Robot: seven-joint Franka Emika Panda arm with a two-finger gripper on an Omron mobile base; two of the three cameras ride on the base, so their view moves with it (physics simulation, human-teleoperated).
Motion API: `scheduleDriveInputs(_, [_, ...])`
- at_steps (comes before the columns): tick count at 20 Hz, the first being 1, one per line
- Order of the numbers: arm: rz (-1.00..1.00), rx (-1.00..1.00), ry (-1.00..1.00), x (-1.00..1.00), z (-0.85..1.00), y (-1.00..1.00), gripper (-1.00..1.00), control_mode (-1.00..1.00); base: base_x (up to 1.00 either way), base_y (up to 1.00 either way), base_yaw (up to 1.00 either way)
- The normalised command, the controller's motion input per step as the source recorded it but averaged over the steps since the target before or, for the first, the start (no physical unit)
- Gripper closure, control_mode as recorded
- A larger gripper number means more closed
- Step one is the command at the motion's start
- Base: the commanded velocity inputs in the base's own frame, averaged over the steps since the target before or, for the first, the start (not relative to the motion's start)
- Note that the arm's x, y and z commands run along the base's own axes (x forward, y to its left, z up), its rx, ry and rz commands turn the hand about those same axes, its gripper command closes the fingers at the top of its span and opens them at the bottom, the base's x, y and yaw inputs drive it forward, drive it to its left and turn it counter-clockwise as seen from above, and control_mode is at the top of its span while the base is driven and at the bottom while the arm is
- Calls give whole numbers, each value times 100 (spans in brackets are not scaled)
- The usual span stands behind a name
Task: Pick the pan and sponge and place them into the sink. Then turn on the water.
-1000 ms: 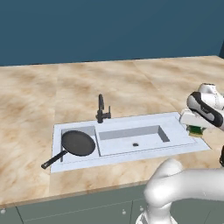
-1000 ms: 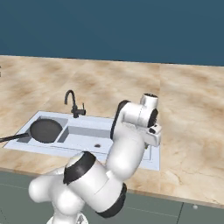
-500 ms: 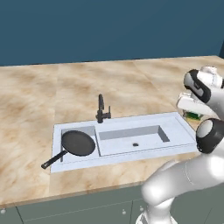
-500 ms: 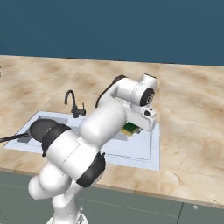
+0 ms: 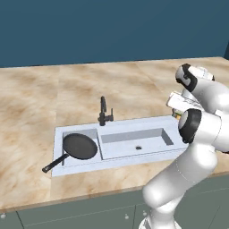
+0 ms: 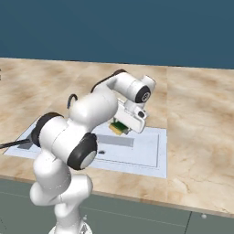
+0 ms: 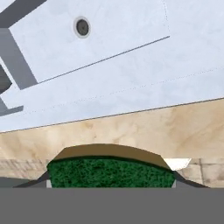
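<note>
The black pan lies in the small left basin of the sink, its handle sticking out over the front left rim. My gripper is shut on the green and yellow sponge and holds it in the air by the sink's right end. From the right base view, the sponge hangs under the hand, above the sink. In the hand view, the long basin's drain lies ahead, beyond the sink's rim. No water runs from the black faucet.
Marbled beige counter surrounds the sink on all sides. A dark blue wall stands behind it. My own white arm bends high over the sink's right half and hides part of the long basin in the right base view.
The arm has swung round and carried the sponge leftward, from over the counter at the right toward the sink's right end. The pan has stayed in its basin.
</note>
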Motion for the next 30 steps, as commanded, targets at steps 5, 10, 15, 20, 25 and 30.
scheduleDriveInputs(5, [18, 1, 2, 1, 3, 96, 100, -100, 0, 0, 0])
scheduleDriveInputs(10, [16, 0, 0, -1, 39, 61, 100, -100, 0, 0, 0])
scheduleDriveInputs(15, [14, 0, 0, -2, 30, 47, 100, -100, 0, 0, 0])
scheduleDriveInputs(20, [12, 0, 0, 0, 5, 64, 100, -100, 0, 0, 0])
scheduleDriveInputs(25, [2, 0, 0, 5, 0, 74, 100, -100, 0, 0, 0])
scheduleDriveInputs(30, [0, -6, -5, 0, 0, 65, 100, -100, 0, 0, 0])
